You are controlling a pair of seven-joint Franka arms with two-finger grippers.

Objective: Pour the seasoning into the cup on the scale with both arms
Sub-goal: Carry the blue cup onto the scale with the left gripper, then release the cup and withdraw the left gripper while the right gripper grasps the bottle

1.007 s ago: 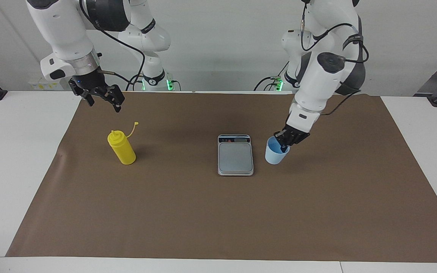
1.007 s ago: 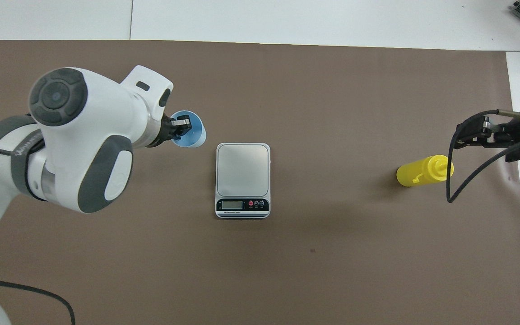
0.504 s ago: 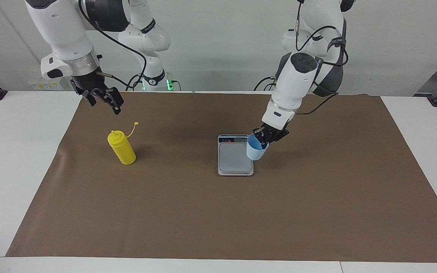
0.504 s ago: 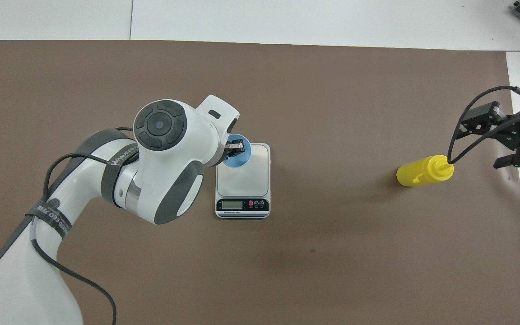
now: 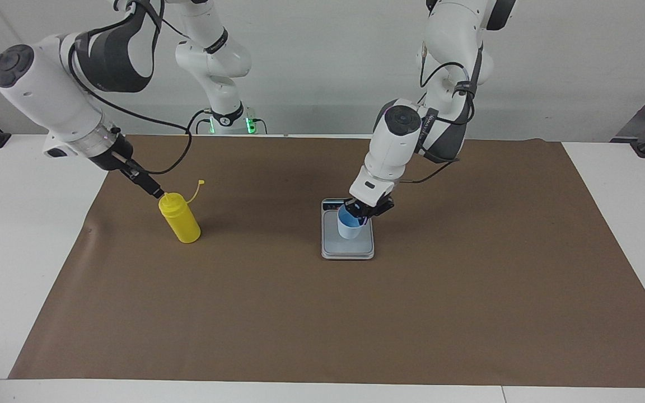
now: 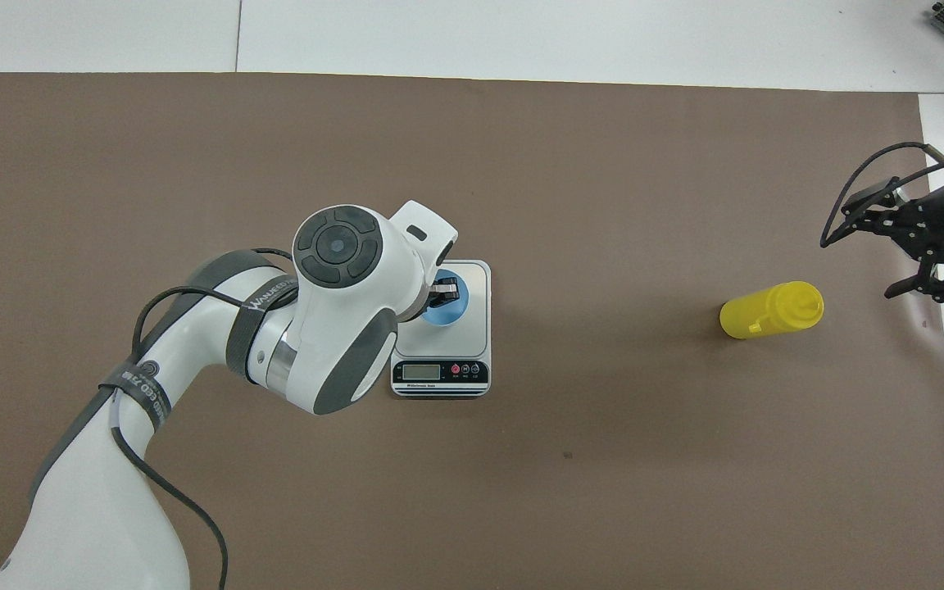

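**Desk:** Two arms at work in this shot. What does each hold?

**Robot:** My left gripper (image 5: 361, 214) pinches the cup (image 5: 349, 226) by its rim, one finger inside and one outside, closed tight on the wall. My right gripper (image 5: 154, 190) holds nothing; its fingers stand wide.

**Desk:** Where is the cup?

**Robot:** At the scale (image 5: 347, 252), over the grey plate, away from the display end, which lies nearer to me. The cup is roughly upright with its mouth up. I cannot tell whether its base rests on the plate or hangs just clear of it.

**Desk:** And the bottle?

**Robot:** The bottle (image 5: 180, 221) stands on the brown mat (image 5: 322, 324), toward my right arm's end of the table and well apart from the scale. Its cap (image 5: 201, 182) is off the nozzle and sticks up on its thin tether.

**Desk:** How close is the right gripper to it?

**Robot:** It slants down beside the bottle, a little clear of the nozzle top, from my right arm's end. From across the table its tip seems to meet the nozzle. From above a gap shows, so they do not touch.
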